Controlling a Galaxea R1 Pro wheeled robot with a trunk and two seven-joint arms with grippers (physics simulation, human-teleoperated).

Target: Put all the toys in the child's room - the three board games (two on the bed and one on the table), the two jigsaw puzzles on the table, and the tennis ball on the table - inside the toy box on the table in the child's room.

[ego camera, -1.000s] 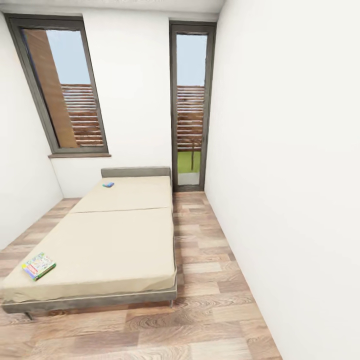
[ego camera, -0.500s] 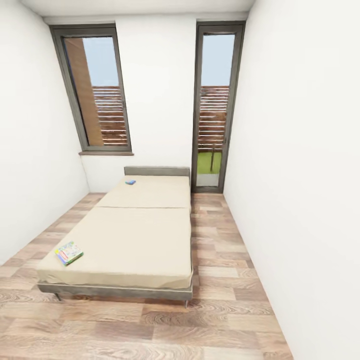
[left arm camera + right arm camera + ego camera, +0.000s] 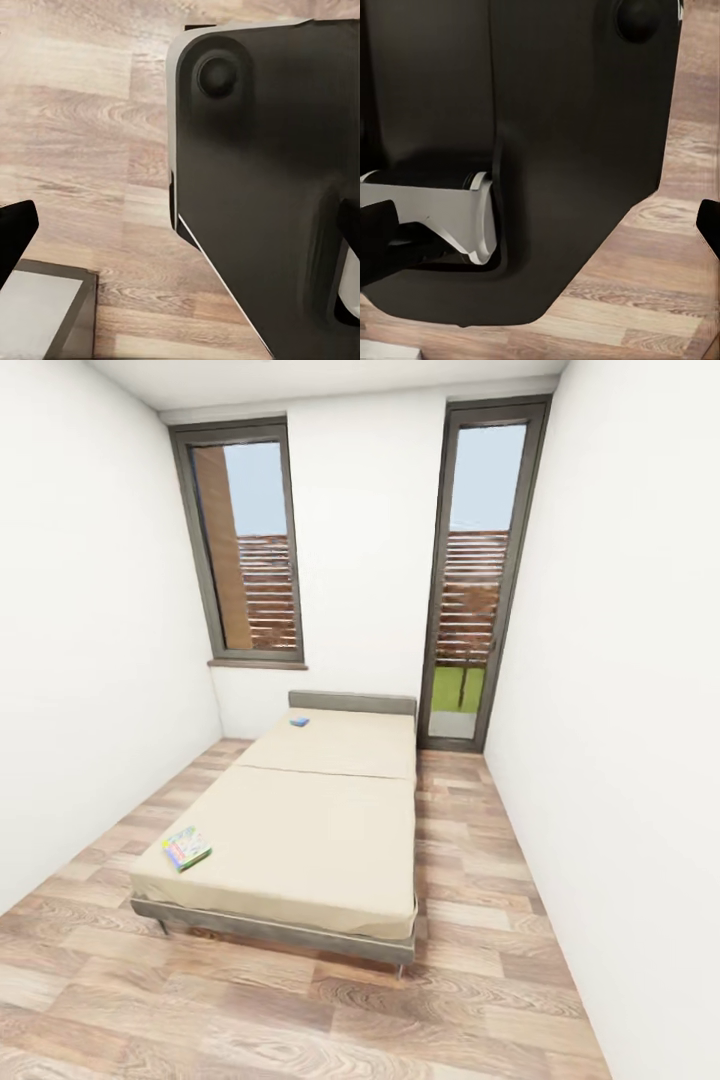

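Two board games lie on the bed, a colourful box at its near-left corner, a small blue box by the headboard; both look light and stiff, so pinch an overhanging edge, though you cannot tell either pincer's state.

One wide cream-beige bed held two flat board game boxes: one green-edged colourful box and one small blue box
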